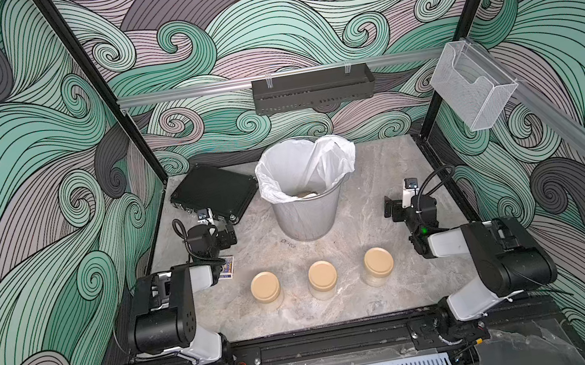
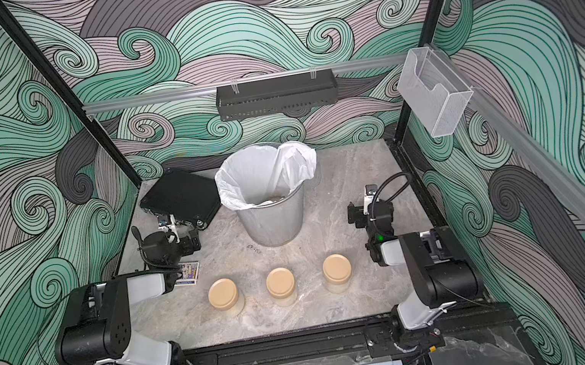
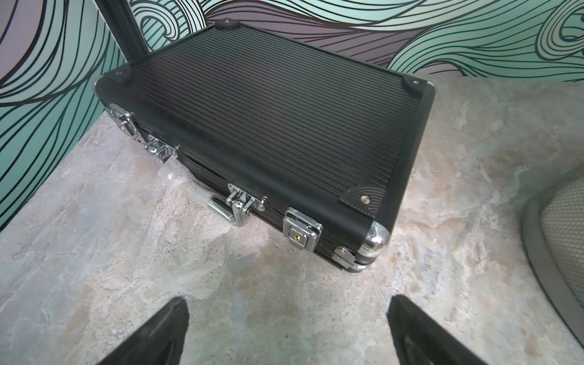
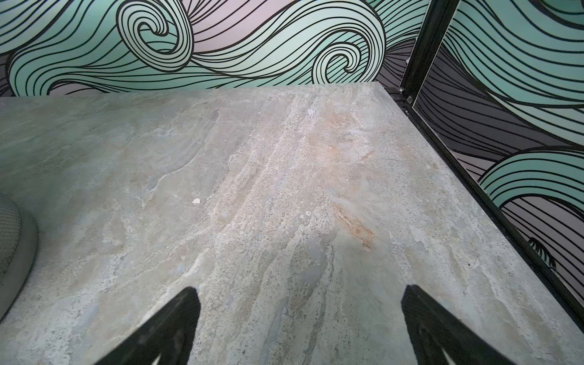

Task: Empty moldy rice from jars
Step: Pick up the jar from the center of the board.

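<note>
Three jars stand in a row near the table's front in both top views, left [image 1: 265, 286], middle [image 1: 322, 275] and right [image 1: 378, 262], each capped with a tan lid. Pale moldy rice [image 1: 325, 293] shows through the clear walls. My left gripper [image 1: 229, 236] hangs open behind the left jar, over bare table [image 3: 287, 316], facing a black case. My right gripper [image 1: 392, 209] is open too, behind the right jar, with only marble between its fingers [image 4: 300, 303]. Neither gripper touches a jar.
A silver mesh bin [image 1: 305, 217] with a white liner stands at the centre back; some pale material lies inside. A closed black ribbed case [image 3: 268, 126] lies at the back left. A small printed card box [image 1: 229, 272] sits under the left arm.
</note>
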`<state>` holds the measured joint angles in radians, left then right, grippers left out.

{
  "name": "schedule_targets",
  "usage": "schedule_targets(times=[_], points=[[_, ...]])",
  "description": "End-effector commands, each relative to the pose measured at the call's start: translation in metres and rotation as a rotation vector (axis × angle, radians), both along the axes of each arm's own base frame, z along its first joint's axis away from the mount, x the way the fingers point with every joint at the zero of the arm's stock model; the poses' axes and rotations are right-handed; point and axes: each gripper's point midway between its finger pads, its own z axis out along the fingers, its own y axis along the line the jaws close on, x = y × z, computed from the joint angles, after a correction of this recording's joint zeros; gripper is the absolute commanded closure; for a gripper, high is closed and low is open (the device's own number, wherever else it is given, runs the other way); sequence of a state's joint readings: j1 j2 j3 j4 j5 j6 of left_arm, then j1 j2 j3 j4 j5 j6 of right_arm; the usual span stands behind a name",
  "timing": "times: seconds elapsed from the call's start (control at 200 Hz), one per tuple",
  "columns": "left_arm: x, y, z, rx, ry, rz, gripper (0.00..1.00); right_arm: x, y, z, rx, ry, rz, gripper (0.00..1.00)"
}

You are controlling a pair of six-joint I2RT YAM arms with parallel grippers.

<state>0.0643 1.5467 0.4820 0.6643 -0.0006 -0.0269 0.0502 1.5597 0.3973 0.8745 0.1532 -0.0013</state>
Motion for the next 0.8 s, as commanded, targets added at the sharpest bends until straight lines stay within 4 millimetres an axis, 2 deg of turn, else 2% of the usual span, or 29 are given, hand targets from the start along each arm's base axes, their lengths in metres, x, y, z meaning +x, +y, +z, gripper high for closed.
schedule_targets(times=[0.0,0.796], points=[[-0.0007,0.0061,0.0048,-0.002,-0.008,0.026,0.01,-0.0003,-0.0011,0.0063,-0.004,-0.021,0.006,0.01],[0.0,0.0051,0.0041,0.001,-0.012,0.015,0.01,0.0007,-0.0012,0.0058,-0.002,-0.018,0.006,0.01]])
